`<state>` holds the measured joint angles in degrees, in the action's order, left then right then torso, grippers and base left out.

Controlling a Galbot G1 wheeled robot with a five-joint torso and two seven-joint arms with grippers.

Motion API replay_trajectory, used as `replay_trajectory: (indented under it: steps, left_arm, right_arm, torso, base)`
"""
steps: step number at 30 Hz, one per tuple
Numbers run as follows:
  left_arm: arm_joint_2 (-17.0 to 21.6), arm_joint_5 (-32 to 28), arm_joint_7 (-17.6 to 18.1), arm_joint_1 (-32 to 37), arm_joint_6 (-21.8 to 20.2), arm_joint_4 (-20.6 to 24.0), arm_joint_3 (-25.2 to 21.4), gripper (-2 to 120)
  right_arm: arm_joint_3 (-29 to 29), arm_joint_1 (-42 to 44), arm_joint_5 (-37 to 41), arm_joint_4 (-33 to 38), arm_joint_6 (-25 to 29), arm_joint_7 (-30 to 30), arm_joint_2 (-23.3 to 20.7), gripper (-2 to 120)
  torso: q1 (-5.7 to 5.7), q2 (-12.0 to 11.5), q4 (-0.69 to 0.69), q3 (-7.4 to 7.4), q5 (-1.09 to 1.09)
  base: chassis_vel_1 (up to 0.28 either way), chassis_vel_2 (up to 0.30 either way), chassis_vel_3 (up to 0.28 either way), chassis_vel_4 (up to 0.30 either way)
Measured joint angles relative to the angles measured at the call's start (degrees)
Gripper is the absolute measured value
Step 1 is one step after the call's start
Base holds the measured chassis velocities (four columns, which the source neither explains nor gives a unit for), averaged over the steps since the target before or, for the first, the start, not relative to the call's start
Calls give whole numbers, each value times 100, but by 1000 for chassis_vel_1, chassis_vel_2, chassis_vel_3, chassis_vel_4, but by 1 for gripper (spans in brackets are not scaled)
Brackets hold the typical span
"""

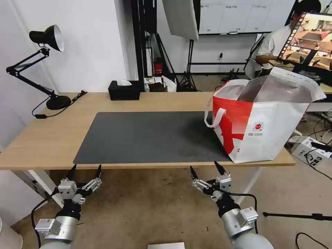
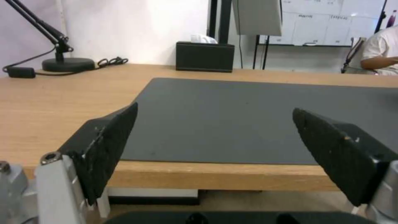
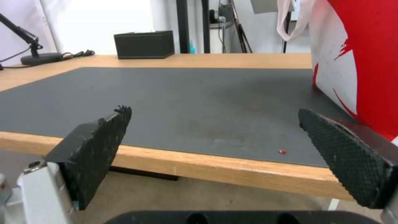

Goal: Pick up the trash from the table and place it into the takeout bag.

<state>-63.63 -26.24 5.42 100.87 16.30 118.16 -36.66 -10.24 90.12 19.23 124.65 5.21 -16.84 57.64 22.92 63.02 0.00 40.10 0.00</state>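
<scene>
Worktop (image 1: 45,138): long light-wood surface, long axis running left to right across the head view, with a dark-grey mat (image 1: 148,136) lying along the same axis over its middle.

Takeout bag (image 1: 263,121): stands upright at the right of the frame, on the right end of the mat and worktop, mouth open upward, silver lining visible, one white loop handle hanging on its left side. The right wrist view gives its red-and-white wall close up at the right edge, plus a small red speck (image 3: 283,151) on the mat near the front edge; the head view does not resolve that speck.

Black tissue box (image 1: 124,90): upper centre, at the back edge. Desk lamp (image 1: 46,38): upper left.

Left tool (image 1: 85,170): lower left, below the front edge, fingers spread, holding nothing. Right tool (image 1: 205,167): lower centre-right, likewise spread and empty.
</scene>
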Motion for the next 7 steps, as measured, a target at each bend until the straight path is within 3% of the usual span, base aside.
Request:
replay_trajectory:
  steps: [7]
  left_arm:
    - [2,-2,2,-2,-3,0,2,100]
  right_arm:
    - [0,0,0,0,0,0,0,100]
  torso:
    - [0,0,0,0,0]
  base:
    - [0,0,0,0]
